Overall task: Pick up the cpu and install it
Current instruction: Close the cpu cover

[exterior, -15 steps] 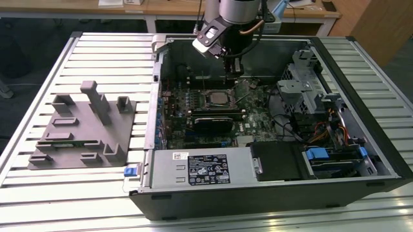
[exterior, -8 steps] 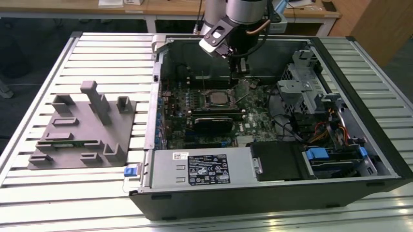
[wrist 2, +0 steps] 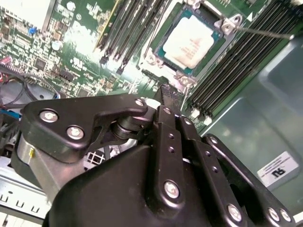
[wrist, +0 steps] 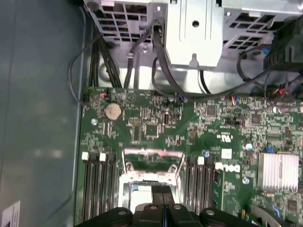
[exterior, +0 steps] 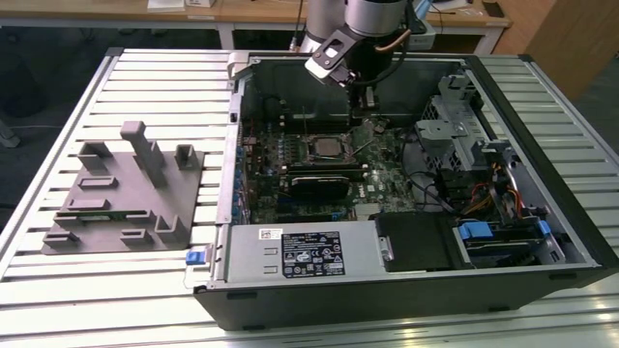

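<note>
Gripper (wrist 2: 168, 92) pressed together, nothing pinched, hanging low over the board (wrist 2: 71, 52); cpu (wrist 2: 189, 40) lies flat in the socket (wrist 2: 158, 47) mid-board, just off my tips, toward the exterior view's left.

The exterior view looks down over the whole computer case (exterior: 387, 297); both wrist views closely face its green board (wrist 2: 80, 42) (wrist: 142, 113).

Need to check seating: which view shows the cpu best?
The second wrist view: the cpu is close, its silvery top unobstructed. The exterior view shows it small and distant; in the first wrist view the gripper covers part of it.
</note>
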